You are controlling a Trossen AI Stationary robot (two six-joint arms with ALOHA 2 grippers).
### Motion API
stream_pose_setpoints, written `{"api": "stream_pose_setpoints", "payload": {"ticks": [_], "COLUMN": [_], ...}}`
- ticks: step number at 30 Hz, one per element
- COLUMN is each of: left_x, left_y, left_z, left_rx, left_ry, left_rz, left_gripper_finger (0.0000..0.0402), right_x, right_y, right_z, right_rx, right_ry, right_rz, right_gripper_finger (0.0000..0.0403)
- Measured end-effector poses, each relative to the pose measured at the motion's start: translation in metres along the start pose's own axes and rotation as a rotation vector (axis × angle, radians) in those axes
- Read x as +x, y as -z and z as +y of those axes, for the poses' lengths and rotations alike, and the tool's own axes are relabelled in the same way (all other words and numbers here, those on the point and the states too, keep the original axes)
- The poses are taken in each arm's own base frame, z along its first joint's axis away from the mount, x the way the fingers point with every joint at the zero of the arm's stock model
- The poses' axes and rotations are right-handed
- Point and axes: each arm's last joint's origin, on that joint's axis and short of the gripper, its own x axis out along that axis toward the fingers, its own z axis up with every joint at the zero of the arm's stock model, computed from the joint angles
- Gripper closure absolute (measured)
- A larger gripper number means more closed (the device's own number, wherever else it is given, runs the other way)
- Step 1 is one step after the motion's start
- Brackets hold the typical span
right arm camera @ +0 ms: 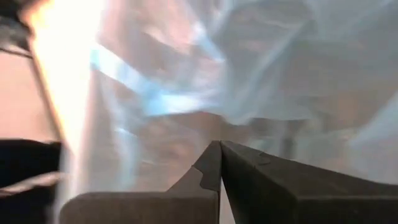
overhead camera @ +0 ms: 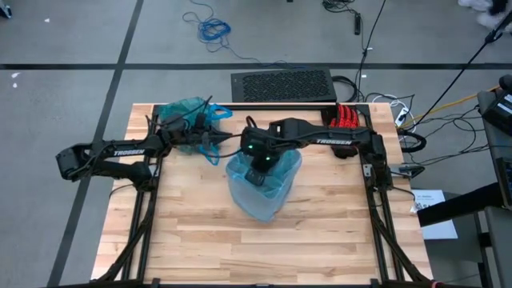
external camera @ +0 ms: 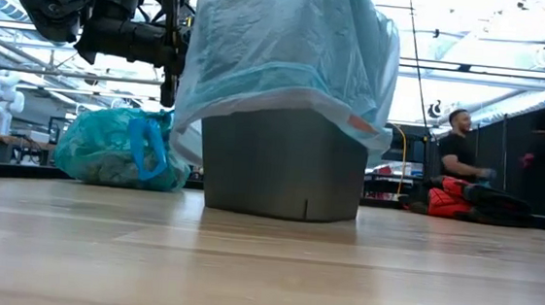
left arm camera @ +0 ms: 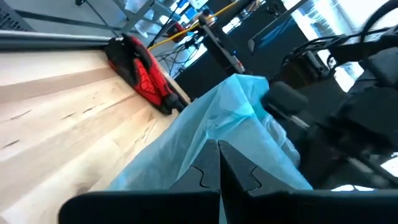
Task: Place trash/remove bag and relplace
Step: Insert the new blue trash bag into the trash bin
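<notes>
Now the right gripper (overhead camera: pixel 258 162), fingers together and empty, hangs inside the bin's sky-blue liner (overhead camera: pixel 264 192); the tied teal bag (overhead camera: pixel 186 118) sits behind-left, beside the left gripper (overhead camera: pixel 210 144), also pinched together.

bin (external camera: pixel 281 168): grey, mid-bench, lined with my pale blue bag (overhead camera: pixel 262 186)
red glove (overhead camera: pixel 346 120): bench's far right corner
people (external camera: pixel 460 148): beyond the bench (overhead camera: pixel 320 232)

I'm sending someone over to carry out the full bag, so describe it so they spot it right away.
On the wooden table, look behind the bin lined with pale sky-blue plastic, toward the far left corner. The bag is the bulging dark teal-green one with bright blue handle loops, sitting directly on the wood.
</notes>
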Motion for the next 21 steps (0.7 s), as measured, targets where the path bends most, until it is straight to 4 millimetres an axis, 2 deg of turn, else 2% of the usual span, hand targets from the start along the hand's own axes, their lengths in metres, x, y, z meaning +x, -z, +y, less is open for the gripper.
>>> {"api": "stream_pose_setpoints", "payload": {"ticks": [4, 9, 13, 21], "left_x": [0.0, 0.0, 0.0, 0.0], "left_y": [0.0, 0.0, 0.0, 0.0], "left_z": [0.0, 0.0, 0.001, 0.001], "left_rx": [-0.001, -0.001, -0.001, -0.003], "left_ry": [-0.004, -0.004, -0.004, -0.005], "left_rz": [0.004, 0.004, 0.004, 0.004], "left_gripper_finger": [0.0402, 0.0402, 0.0402, 0.0402], "right_x": [-0.003, -0.003, 0.003, 0.033], "right_y": [-0.004, -0.006, 0.001, -0.003], "right_z": [0.006, 0.017, 0.024, 0.009], "right_rx": [0.155, 0.38, 0.512, 0.716], "right_ry": [-0.112, -0.173, -0.083, 0.112], "right_rz": [-0.01, -0.032, -0.043, -0.081], "right_gripper_finger": [0.0403, 0.0403, 0.0403, 0.0403]}}
